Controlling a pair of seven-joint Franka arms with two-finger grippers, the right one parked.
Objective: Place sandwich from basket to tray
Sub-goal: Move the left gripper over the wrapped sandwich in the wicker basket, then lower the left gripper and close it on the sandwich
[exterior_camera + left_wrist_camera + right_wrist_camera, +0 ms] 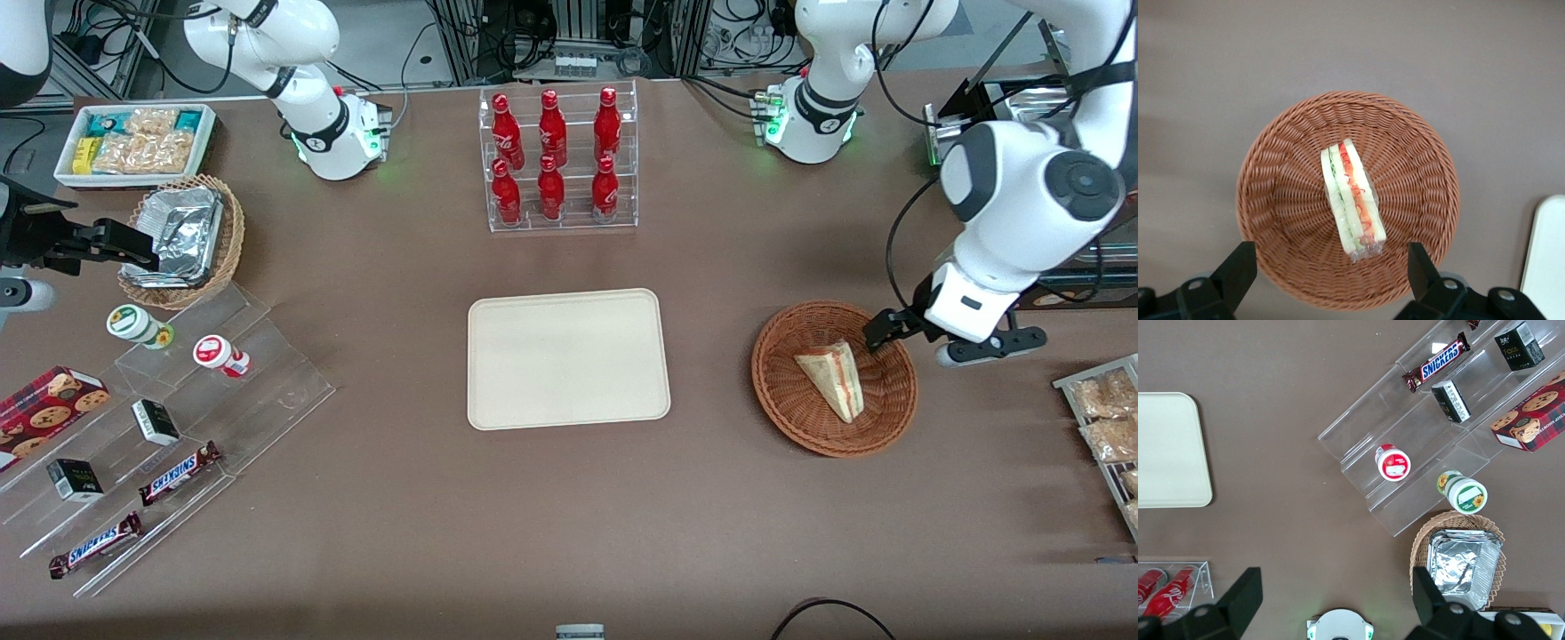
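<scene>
The sandwich, a wedge of white bread with red, orange and green layers, lies in the round reddish-brown basket toward the working arm's end of the table. The cream tray lies bare at the table's middle, beside the basket. My left gripper hovers above the basket's rim, a little farther from the front camera than the sandwich. In the left wrist view the gripper is open and empty, its fingers spread wide above the basket, apart from the sandwich. A corner of the tray shows there too.
A clear rack of red bottles stands farther from the front camera than the tray. A tan basket of foil packs, a white snack bin and a clear stepped shelf lie toward the parked arm's end. Snack packs lie beside the basket.
</scene>
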